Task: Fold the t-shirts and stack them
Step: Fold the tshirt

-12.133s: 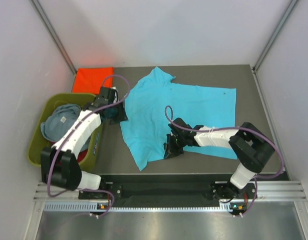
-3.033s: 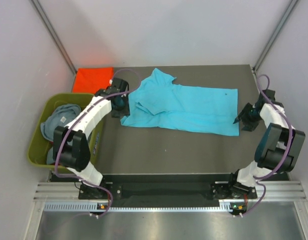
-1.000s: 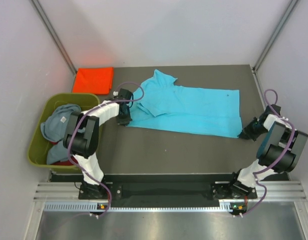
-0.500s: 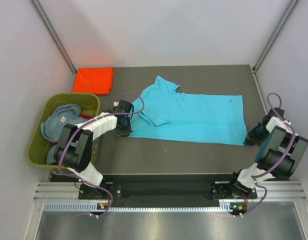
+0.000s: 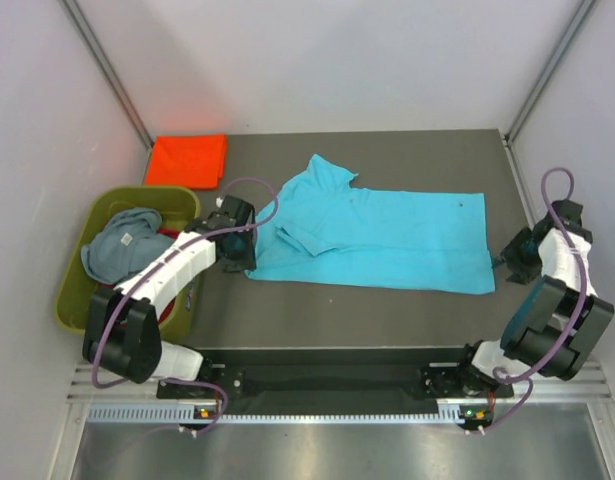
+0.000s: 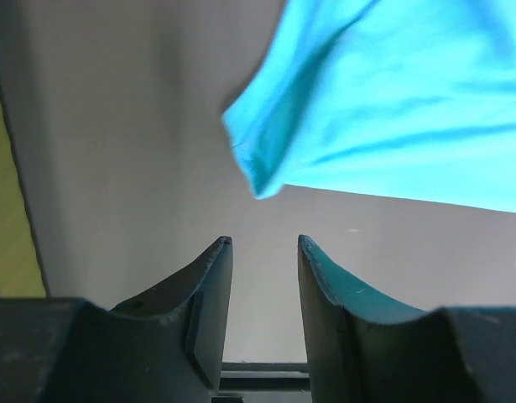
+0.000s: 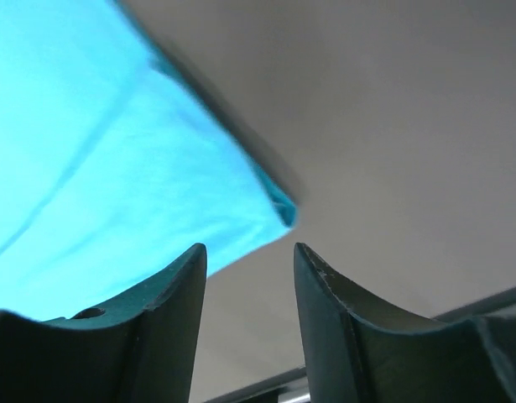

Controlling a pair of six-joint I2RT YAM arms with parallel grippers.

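Turquoise shirt (image 5: pixel 387 240) is lying as a long flat strip across the tabletop (image 5: pixel 337 310). Left arm stretches low to its near-left corner and the right arm bends round to its near-right corner. Left pincer (image 6: pixel 262 243) and right pincer (image 7: pixel 245 250) are both spread apart and empty, tips just short of the cloth.

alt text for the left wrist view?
The left tool is open and empty at the bottom of the frame, above the grey table. A corner of the turquoise t-shirt lies just ahead, upper right; a sliver of the olive-green tub shows at the left edge.
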